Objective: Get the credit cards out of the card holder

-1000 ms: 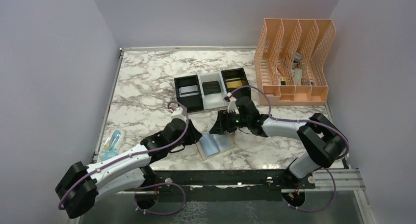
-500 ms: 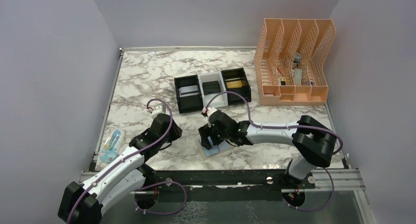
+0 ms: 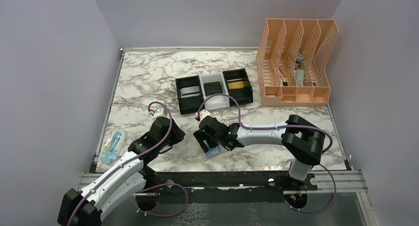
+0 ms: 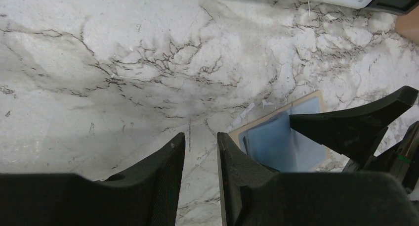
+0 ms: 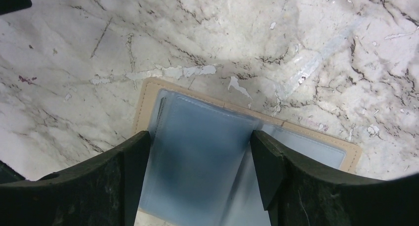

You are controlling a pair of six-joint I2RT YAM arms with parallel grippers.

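Card holder (image 5: pixel 222 152) lies flat, right end effector (image 5: pixel 200 137) straddling one panel.

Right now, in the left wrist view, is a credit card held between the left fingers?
No, the left fingers stand slightly apart with only the bare marble table showing between them.

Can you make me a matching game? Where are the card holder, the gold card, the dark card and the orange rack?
1 card holder
2 gold card
3 dark card
4 orange rack

a in the white bin
b far right corner
c in a black bin
d open on the marble table

Pairs: 1-d, 2-c, 3-a, 4-b
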